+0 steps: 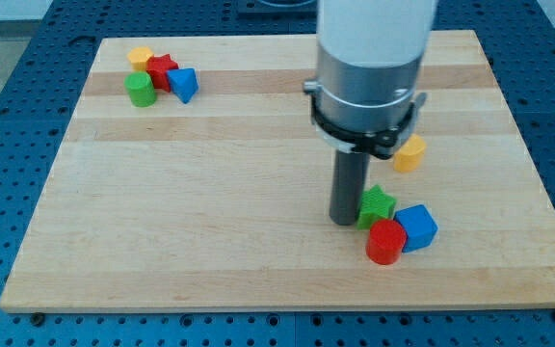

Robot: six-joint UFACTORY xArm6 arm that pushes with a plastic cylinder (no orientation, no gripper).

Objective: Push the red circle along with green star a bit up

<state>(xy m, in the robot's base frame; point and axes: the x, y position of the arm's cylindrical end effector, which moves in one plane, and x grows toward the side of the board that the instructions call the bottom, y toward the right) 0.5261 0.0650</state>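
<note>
Red circle sits low on the tabletop, toward the view's right, with the green star touching it at about 11 o'clock and a blue cube pressed against it at about 2 o'clock. The three form one tight cluster.

My tip stands at the star's 9 o'clock, right against its left side — touching or very nearly so; the contact itself is too fine to tell. The dark rod rises from there into a grey collar and a white arm body that fills the view's top centre. This arm carries no fingers, so nothing is gripped; the rod only rests beside the star.

At about 1 o'clock from the star, a little apart, lies a yellow block, partly hidden behind the collar, its shape unclear.

Far off, near the tabletop's top-left corner, a second group huddles together — a yellow block, a red star, a green cylinder and a blue block.
</note>
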